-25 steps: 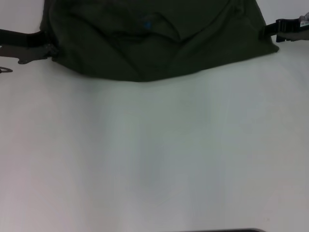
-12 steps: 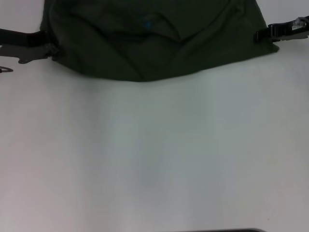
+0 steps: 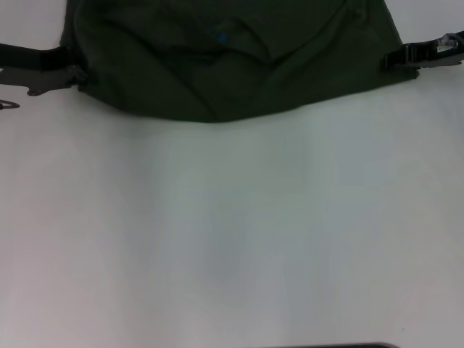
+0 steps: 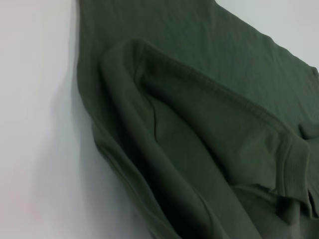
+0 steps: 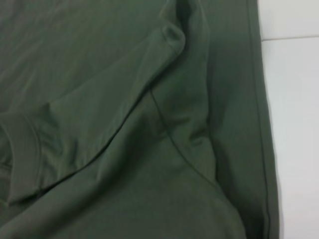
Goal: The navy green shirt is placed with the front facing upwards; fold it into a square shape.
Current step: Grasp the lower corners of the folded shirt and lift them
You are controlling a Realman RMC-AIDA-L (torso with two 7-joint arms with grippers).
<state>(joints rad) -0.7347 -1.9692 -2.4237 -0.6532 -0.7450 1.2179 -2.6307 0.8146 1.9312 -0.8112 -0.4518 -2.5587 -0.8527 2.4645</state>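
Note:
The navy green shirt (image 3: 232, 72) lies bunched at the far edge of the white table, its top cut off by the head view. A small blue neck label (image 3: 221, 35) shows among its folds. My left gripper (image 3: 72, 71) sits against the shirt's left edge. At the shirt's right edge is my right gripper (image 3: 391, 59). The left wrist view is filled with the shirt (image 4: 199, 149), creased, with a sleeve's hemmed cuff at one side. Folded cloth of the shirt (image 5: 124, 149) and a sleeve (image 5: 20, 149) also fill the right wrist view.
The white table (image 3: 232, 232) stretches bare from the shirt's near hem to the front. A dark strip (image 3: 333, 346) shows at the bottom edge of the head view. White table surface (image 4: 35, 124) borders the cloth in the left wrist view.
My right gripper has come lower and slightly inward, up to the shirt's right edge. The left gripper and the shirt have stayed where they were.

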